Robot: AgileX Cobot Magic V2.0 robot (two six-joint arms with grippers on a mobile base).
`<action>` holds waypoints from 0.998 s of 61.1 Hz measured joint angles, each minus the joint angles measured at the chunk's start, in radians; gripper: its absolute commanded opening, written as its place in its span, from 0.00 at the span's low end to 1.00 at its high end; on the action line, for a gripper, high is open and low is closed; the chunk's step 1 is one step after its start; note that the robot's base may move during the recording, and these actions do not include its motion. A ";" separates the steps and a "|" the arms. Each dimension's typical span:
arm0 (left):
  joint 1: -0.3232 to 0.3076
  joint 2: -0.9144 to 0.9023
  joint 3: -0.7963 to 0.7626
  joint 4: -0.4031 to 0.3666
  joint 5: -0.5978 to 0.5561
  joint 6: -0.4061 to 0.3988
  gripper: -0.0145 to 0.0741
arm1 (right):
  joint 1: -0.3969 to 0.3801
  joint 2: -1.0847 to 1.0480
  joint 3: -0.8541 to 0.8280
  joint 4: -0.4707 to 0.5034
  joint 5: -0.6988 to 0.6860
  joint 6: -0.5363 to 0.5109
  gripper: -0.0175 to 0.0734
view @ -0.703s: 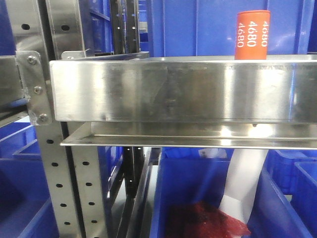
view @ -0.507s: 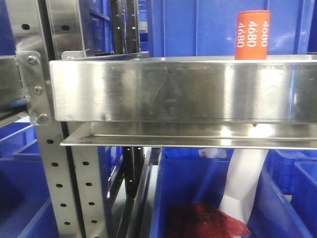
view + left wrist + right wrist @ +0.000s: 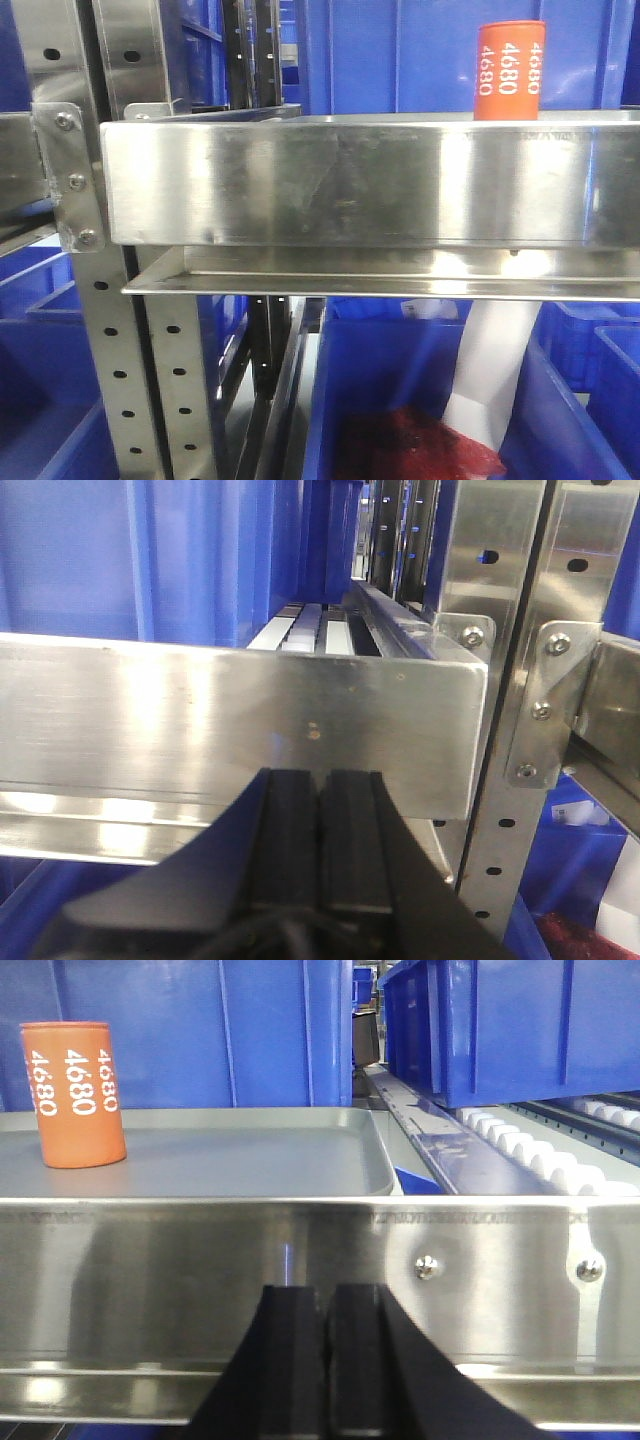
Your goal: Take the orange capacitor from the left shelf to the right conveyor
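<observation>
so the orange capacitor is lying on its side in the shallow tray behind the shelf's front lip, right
No, it is not on its side: the orange capacitor stands upright. The rest holds, it is in the shallow tray behind the shelf's front lip. The right wrist view shows it.

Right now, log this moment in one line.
orange capacitor: upright on left shelf, ungrasped; left end effector: shut; right end effector: shut

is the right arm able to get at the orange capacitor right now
Probably not straight on. The right gripper is shut and sits low, facing the front lip of the left shelf; the orange capacitor stands behind that lip, higher and to the left. It likely must rise over it.
</observation>
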 measured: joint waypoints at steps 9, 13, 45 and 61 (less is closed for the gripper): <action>0.000 0.000 0.000 0.000 0.000 0.000 0.02 | 0.000 0.000 0.000 0.000 0.000 0.000 0.25; 0.000 0.000 0.000 0.000 0.000 0.000 0.02 | 0.000 0.000 0.000 0.000 0.000 0.000 0.25; 0.000 0.000 0.000 0.000 0.000 0.000 0.02 | 0.000 0.006 -0.132 0.000 -0.007 -0.002 0.26; 0.000 0.000 0.000 0.000 0.000 0.000 0.02 | 0.017 0.225 -0.339 0.000 0.014 -0.002 0.74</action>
